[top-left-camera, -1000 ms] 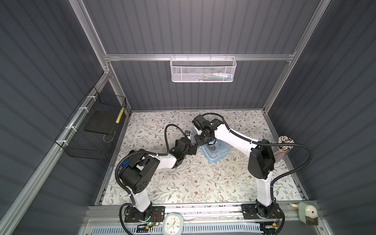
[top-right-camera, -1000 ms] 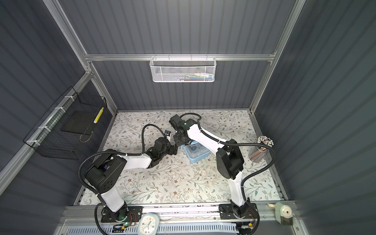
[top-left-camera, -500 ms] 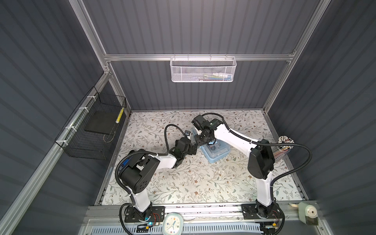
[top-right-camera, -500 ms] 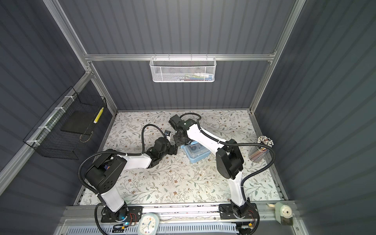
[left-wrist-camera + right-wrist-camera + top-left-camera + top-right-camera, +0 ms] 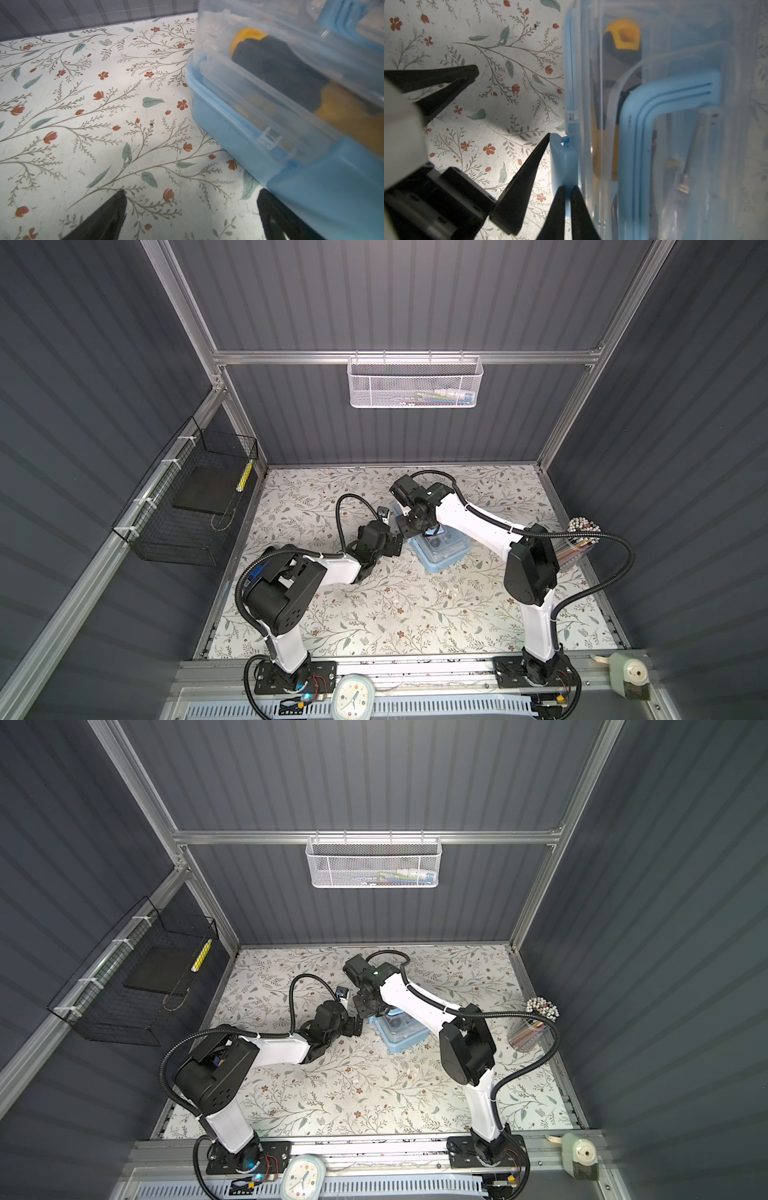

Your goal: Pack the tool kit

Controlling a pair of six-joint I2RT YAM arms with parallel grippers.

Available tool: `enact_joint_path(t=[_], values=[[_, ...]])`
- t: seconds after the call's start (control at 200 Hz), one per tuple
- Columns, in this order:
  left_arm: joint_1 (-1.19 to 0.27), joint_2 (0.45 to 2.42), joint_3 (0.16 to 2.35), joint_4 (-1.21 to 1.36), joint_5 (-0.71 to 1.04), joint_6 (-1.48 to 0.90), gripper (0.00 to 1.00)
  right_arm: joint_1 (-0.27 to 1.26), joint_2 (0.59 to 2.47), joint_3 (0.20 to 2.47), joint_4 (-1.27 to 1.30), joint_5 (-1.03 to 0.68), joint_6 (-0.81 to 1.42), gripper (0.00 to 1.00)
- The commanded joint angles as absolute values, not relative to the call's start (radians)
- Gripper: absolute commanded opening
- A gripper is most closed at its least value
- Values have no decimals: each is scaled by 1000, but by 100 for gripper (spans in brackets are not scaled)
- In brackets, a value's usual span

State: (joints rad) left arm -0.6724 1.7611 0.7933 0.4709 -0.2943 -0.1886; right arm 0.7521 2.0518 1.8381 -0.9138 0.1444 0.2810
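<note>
On the flowered bench (image 5: 374, 614), in both top views, the tool kit (image 5: 444, 551) (image 5: 403, 1036) lies closed; the left end effector (image 5: 394, 544) (image 5: 356, 1027) sits just beside it and the right end effector (image 5: 409, 529) (image 5: 365, 1009) hangs over the kit's edge on that same side. From the left wrist, the left end effector (image 5: 192, 192) is spread wide, one finger (image 5: 276, 216) just beside the kit, a screwdriver (image 5: 280, 68) inside it. From the right wrist, the right end effector (image 5: 568, 190) is clenched at the kit's latch (image 5: 562, 160), which a left finger (image 5: 529, 166) touches.

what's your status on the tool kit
Left gripper open beside light-blue plastic case, clear lid down, yellow-black tool inside. Right gripper shut at its blue latch. Nothing blocking.
</note>
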Motion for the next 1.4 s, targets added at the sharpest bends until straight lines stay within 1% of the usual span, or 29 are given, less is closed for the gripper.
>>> enact_joint_path(t=[0.0,1.396], values=[[-673,1772,797,503,-275,-206,99,756,2086,1857,-969,178,287,12],[-673,1804,809,512,-264,-238,99,766,2114,1871,-987,229,302,13]])
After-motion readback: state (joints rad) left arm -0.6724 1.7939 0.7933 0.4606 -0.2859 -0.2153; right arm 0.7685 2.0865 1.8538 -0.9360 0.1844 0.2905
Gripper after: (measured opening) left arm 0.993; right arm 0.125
